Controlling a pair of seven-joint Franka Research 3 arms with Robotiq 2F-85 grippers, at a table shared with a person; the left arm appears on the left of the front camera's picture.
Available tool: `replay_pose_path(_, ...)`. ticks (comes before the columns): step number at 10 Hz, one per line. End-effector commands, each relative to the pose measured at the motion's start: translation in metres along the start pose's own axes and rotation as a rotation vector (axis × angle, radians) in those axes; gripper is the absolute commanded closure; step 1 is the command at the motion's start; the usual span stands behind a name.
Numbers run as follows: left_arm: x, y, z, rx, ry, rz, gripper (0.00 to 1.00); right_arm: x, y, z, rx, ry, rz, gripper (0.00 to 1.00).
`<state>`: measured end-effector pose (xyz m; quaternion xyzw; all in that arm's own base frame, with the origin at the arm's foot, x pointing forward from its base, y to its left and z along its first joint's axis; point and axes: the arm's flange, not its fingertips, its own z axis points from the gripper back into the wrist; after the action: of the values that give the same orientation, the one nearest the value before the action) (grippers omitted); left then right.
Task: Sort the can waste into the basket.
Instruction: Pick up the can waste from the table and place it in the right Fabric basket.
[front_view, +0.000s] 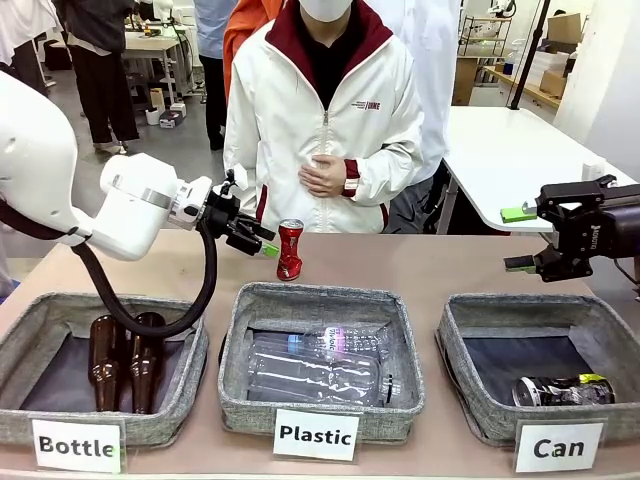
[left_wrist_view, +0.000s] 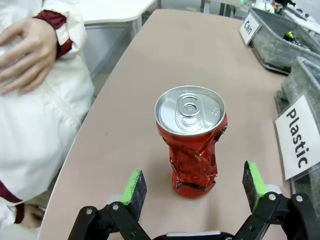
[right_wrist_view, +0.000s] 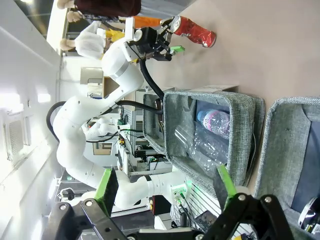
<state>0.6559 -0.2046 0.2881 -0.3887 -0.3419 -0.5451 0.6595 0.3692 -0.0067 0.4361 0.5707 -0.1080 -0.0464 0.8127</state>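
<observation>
Left gripper (left_wrist_view: 194, 184) spread wide, crushed red can (left_wrist_view: 192, 145) framed at twelve o'clock.
The can is seen upright on the table (left_wrist_view: 150, 65), just ahead of the green pads (left_wrist_view: 134, 186) and touched by neither. In the front view the basket (front_view: 465, 385) labelled "Can" is found at four o'clock from it, the black can (front_view: 563, 390) lying inside. The right gripper (front_view: 522, 238) is held wide open, empty, at one o'clock from that basket.

Brown bottles (front_view: 125, 362) lie in Bottle basket (front_view: 185, 388), clear bottles (front_view: 315, 365) in Plastic basket (front_view: 240, 410)
</observation>
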Motion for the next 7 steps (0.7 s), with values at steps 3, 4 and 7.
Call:
replay_pose_path(3,0.008,0.006,-0.019,-0.007,-0.054,0.030,0.00,0.000,0.000,0.001,-0.002,0.008,0.014,0.00)
replay_pose_path(4,0.009,0.007,-0.023,-0.010,-0.059,0.029,0.00,0.000,0.000,0.001,-0.002,0.008,0.014,0.00)
replay_pose_path(7,0.010,0.009,-0.035,-0.016,-0.060,0.015,0.00,0.000,0.000,0.001,-0.002,0.008,0.014,0.00)
